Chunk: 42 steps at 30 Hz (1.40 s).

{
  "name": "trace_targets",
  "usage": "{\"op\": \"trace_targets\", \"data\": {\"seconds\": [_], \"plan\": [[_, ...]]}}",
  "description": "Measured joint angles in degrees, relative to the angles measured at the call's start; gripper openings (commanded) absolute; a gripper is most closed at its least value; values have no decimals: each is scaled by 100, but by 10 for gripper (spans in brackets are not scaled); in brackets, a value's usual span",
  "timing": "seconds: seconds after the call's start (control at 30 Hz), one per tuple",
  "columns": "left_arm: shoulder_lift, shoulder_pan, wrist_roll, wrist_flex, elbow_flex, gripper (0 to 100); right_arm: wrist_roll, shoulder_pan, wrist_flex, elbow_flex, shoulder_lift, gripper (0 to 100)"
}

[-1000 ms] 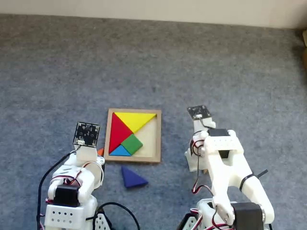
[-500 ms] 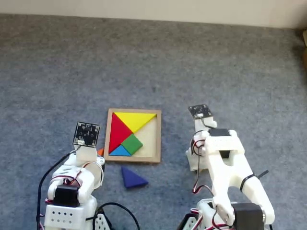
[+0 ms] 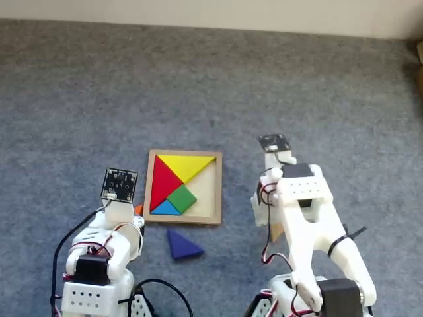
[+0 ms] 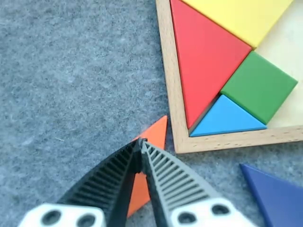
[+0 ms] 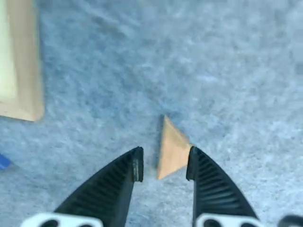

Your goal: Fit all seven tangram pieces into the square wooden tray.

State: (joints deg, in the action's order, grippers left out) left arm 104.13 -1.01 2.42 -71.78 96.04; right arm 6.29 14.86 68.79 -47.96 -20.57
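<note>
Straddling the tan triangle (image 5: 173,147), right gripper (image 5: 164,163) open-jawed, near the table's front edge beside the tray (image 3: 217,191): light, stiff wood, best pinched edge to edge; left gripper (image 4: 141,144) closed over the orange parallelogram (image 4: 156,135)

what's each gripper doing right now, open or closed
Left gripper: shut, over the orange parallelogram.
Right gripper: open, jaws either side of the tan triangle.

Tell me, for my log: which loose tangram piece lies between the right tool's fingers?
The tan triangle; the orange piece and blue triangle lie by the left tool.
</note>
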Motion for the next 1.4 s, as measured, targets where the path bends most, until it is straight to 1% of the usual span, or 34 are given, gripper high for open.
{"op": "trace_targets", "data": {"seconds": [0.1,0.3,0.57,0.83,1.17,1.33,1.4], "plan": [[0,0,0,0,0,9,-44,132,0,88,0,152],[0,0,0,0,0,9,-44,132,0,97,0,153],[0,0,0,0,0,9,-62,-185,0,-26,0,153],[0,0,0,0,0,9,-62,-237,-835,-809,-62,153],[0,0,0,0,0,9,-62,-211,-888,-1011,-88,147],[0,0,0,0,0,9,-62,-229,-888,-1020,-88,53],[0,0,0,0,0,9,-62,-237,-879,-1020,-88,41]]}}
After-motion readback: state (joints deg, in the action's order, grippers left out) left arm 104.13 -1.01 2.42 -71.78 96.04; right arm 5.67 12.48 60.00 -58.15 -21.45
